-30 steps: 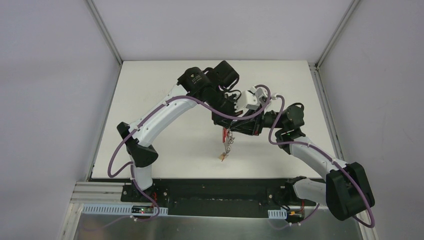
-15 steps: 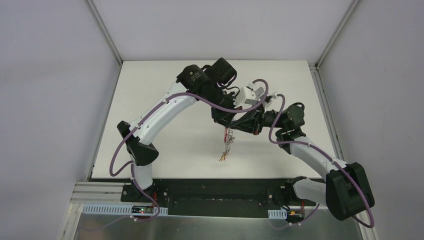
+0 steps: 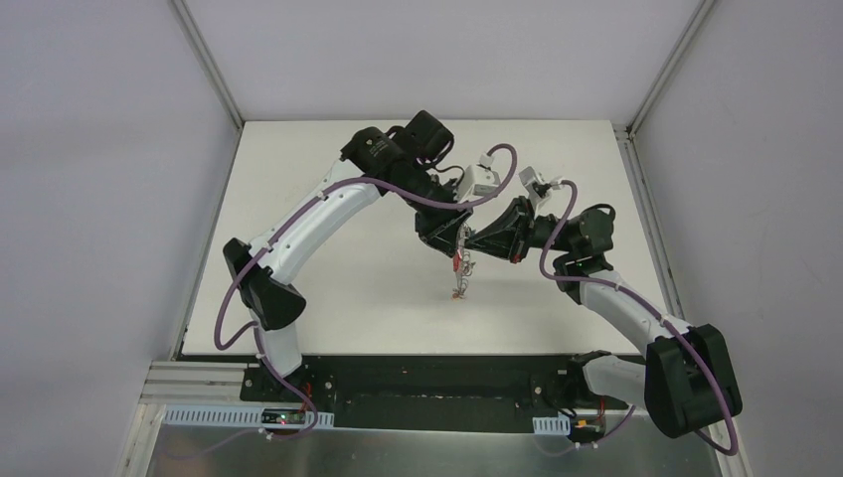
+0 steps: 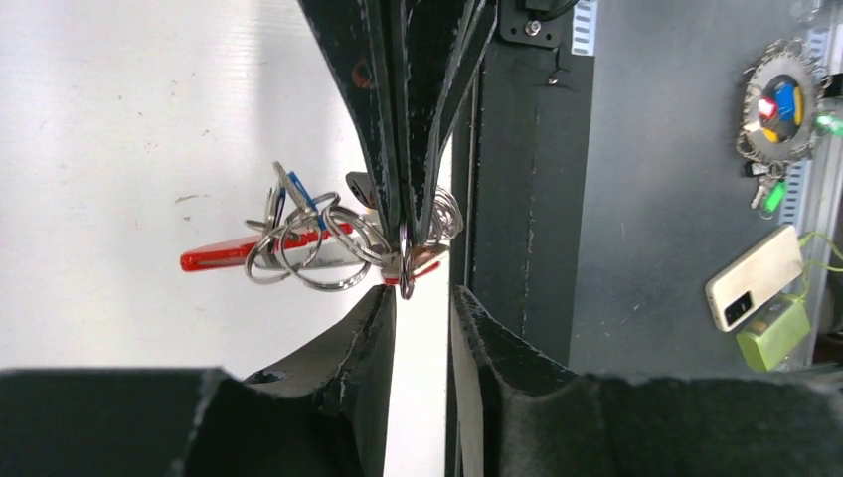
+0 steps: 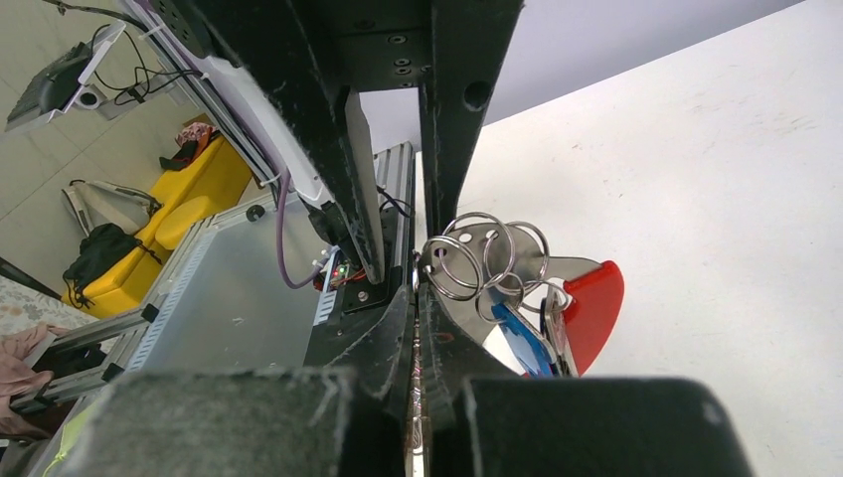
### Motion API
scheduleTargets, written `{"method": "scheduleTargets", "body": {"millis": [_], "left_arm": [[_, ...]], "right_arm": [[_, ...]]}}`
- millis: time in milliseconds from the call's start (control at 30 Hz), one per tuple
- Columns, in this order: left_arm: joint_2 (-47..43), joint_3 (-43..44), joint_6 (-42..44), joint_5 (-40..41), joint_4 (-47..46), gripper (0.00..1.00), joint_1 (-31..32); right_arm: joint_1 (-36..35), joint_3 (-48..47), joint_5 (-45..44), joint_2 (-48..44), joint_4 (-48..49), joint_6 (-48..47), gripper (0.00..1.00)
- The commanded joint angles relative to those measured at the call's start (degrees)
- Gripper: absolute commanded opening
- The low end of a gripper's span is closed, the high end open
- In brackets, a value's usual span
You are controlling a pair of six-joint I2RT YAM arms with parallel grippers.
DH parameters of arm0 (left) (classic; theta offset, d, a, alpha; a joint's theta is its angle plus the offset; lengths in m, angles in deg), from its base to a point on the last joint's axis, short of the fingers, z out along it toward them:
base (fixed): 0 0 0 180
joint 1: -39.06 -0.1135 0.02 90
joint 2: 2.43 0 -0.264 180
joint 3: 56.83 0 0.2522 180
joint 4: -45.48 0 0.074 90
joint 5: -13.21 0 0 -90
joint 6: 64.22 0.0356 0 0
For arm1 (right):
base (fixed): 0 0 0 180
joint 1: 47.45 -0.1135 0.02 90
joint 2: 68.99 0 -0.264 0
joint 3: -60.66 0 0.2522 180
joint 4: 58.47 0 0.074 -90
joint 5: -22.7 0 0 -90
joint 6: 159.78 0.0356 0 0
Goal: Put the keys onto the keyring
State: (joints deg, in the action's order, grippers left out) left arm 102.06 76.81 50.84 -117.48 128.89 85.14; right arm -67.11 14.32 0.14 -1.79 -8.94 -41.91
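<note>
The keyring (image 3: 459, 270) hangs above the white table between both arms. In the left wrist view it is a bunch of grey rings (image 4: 308, 248) with a red piece (image 4: 214, 256) sticking out to the left. My right gripper (image 5: 418, 298) is shut on one thin metal ring of it. Beside that ring hang a red-headed key (image 5: 591, 308) and a blue one (image 5: 517, 338). My left gripper (image 4: 425, 293) is open just below the bunch, with only table showing between its fingers. In the top view the two grippers meet tip to tip, left (image 3: 455, 238) and right (image 3: 469, 245).
The table (image 3: 328, 298) ends at a black rail (image 4: 517, 199) along its near edge. Beyond it, off the table, lie another bunch of keys on a toothed disc (image 4: 780, 99), a phone (image 4: 751, 288) and a green object (image 4: 775, 333). Grey walls stand on either side.
My left gripper has opened. Both grippers are about where they were, and so is the hanging bunch.
</note>
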Motion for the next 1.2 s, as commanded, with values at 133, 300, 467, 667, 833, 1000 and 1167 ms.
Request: {"method": "scheduleTargets", "body": {"millis": [133,300,467,667,833,1000,1167], "left_arm": [[-6.29,-5.73,-0.32,-9.67,-6.9,0.31,-3.71],[-6.71,-7.93,0.37,-11.51,-10.12,0.32,-3.98],[-5.82,-8.55,0.46,-13.82,-11.15,0.31,-3.99],[-5.23,-9.95,0.48,-14.71,-11.54,0.12,-3.99],[-4.58,-10.14,0.53,-14.79,-11.02,0.09,-3.99],[-3.75,-9.93,-0.29,-15.36,-11.7,0.0,-3.99],[-2.74,-9.63,-1.35,-16.04,-12.19,0.0,-4.0]], "right_arm": [[1.02,-2.46,0.59,-1.02,5.66,2.24,0.0],[1.07,-2.49,0.63,-0.68,5.8,2.59,0.0],[1.34,-2.39,0.59,-0.75,5.89,2.9,0.0],[1.44,-2.31,0.43,-0.5,6.05,3.05,0.0],[1.54,-2.3,0.41,-0.58,6.15,3.15,0.0],[1.68,-2.2,0.24,-0.57,6.15,3.1,0.0],[1.79,-2.14,0.07,-0.64,6.15,3.23,0.0]]}}
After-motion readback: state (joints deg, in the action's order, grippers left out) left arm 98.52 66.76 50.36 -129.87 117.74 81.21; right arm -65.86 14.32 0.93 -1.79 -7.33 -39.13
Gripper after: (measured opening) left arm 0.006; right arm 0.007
